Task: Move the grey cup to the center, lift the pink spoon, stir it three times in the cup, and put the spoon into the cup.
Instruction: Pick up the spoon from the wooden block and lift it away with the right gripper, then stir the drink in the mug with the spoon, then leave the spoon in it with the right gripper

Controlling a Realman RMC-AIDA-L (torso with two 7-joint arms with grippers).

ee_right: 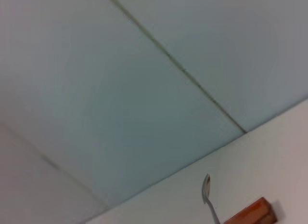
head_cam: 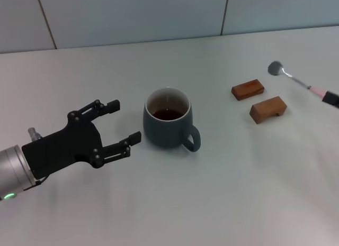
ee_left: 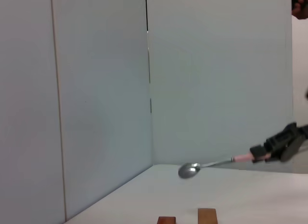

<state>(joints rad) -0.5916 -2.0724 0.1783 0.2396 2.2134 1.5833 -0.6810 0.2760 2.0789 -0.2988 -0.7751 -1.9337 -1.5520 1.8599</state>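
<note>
Just right of the wide-open, empty left gripper (head_cam: 116,128), the grey cup (head_cam: 168,119) is seen standing. Farther right, the pink spoon (head_cam: 296,80) is held aloft, pinched by the right gripper (head_cam: 329,98) above 2 wooden blocks (head_cam: 268,109).

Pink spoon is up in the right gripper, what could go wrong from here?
1. The right gripper holds the pink spoon only at its handle end, so it may tilt or slip while stirring.
2. The two wooden blocks lie between the spoon and the grey cup; a low path could knock them.
3. The cup holds dark liquid; a hard stir could spill it. The open left gripper sits close beside it.
</note>
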